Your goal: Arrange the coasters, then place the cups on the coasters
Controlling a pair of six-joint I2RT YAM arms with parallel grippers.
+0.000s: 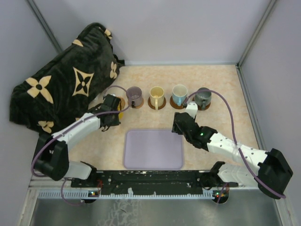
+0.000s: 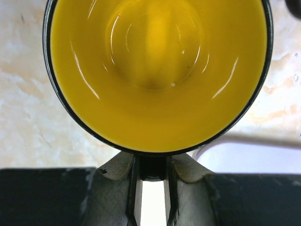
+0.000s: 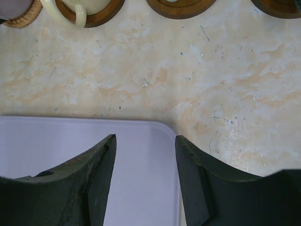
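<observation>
Left gripper point(image 2: 153, 162) pinches yellow cup point(image 2: 155, 70) just ahead; right gripper point(image 3: 146, 141) half-spread, empty, lavender tray point(image 3: 47, 150) corner beneath.

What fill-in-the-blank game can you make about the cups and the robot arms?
The cup in the left gripper is ___ inside.
Besides that one, ___ cups stand on coasters.
The right gripper hangs over the lavender tray with its jaws ___.
Missing words: yellow, four, open.
</observation>
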